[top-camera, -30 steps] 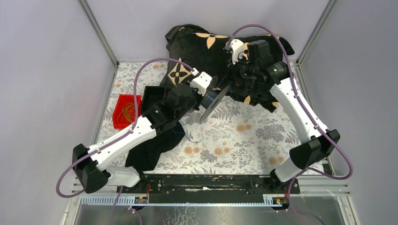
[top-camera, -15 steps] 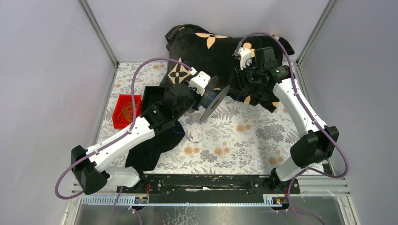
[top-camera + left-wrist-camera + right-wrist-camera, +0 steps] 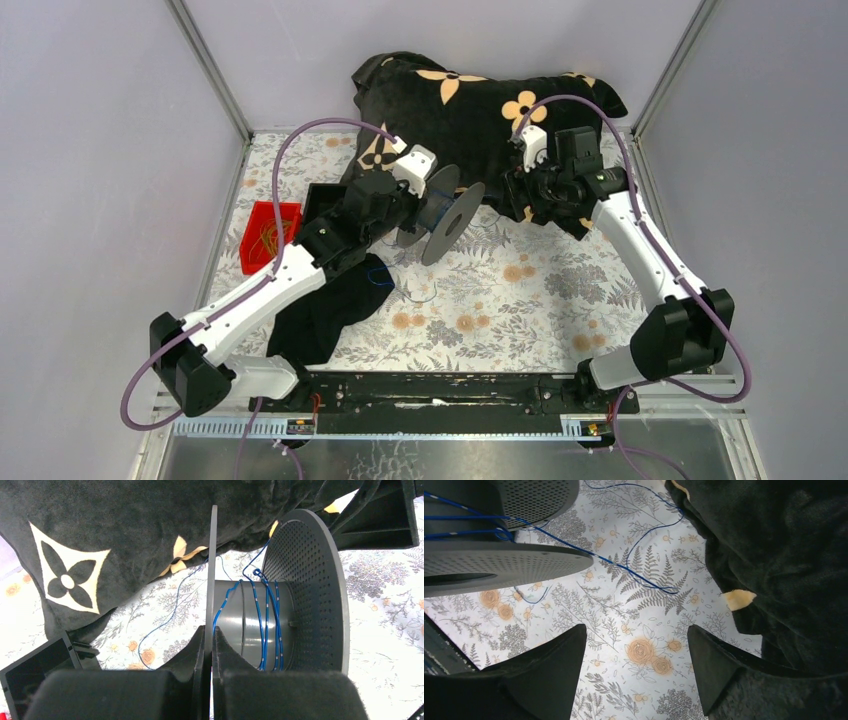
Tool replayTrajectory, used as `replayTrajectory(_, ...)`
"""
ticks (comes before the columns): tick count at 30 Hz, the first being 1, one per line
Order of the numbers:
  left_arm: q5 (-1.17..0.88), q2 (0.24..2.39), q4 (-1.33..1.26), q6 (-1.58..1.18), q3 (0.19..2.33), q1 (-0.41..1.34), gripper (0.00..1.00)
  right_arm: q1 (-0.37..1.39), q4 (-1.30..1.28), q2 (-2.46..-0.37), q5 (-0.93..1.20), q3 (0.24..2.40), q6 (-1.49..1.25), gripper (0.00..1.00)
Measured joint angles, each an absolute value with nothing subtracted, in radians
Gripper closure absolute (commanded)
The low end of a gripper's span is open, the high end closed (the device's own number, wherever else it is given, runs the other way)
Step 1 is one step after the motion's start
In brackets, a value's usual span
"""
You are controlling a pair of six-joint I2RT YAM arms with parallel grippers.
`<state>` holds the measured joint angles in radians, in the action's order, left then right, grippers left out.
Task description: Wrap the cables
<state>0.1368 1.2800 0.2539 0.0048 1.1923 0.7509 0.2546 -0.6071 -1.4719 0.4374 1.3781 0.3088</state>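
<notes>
The left pincer [image 3: 209, 635] clamps the spool [image 3: 305, 595] by its flange; the right pincer [image 3: 636, 630] gapes empty beside it. Grasp the cables [image 3: 265, 620] close, keeping tension.

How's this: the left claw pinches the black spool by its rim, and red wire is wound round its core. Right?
Not quite. The wire wound round the core is blue, not red; the left wrist view shows it plainly. The rest holds: the left claw pinches the black spool by its rim.
</notes>
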Motion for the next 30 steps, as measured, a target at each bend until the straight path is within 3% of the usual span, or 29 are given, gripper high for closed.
replayTrajectory(12,0.103,1.279,0.315,-0.043,1.251,0.732,1.00,0.202,-0.308,-1.394,0.429,1.108,0.168,0.20)
replayTrajectory(30,0.007,1.263,0.363,-0.281,1.309,0.677,1.00,0.200,0.426,-1.419,0.440,0.701,-0.202,0.35)
